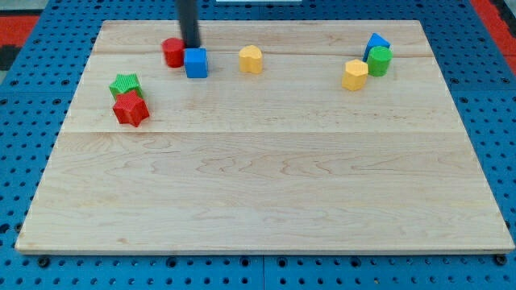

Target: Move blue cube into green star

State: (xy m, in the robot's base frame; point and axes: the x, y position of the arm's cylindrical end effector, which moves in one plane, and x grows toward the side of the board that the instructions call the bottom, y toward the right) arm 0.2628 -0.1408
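The blue cube (196, 63) sits near the view's top left on the wooden board (266, 193). My tip (191, 46) stands just above it, at its upper edge, between it and a red cylinder (172, 52) that touches the cube's left side. The green star (125, 84) lies further left and a little lower, with a red star (131, 109) touching its lower edge. The cube and the green star are apart.
A yellow block (251, 59) lies right of the blue cube. At the view's top right a yellow block (355, 75), a green cylinder (379, 60) and a blue block (376, 43) stand close together. Blue pegboard surrounds the board.
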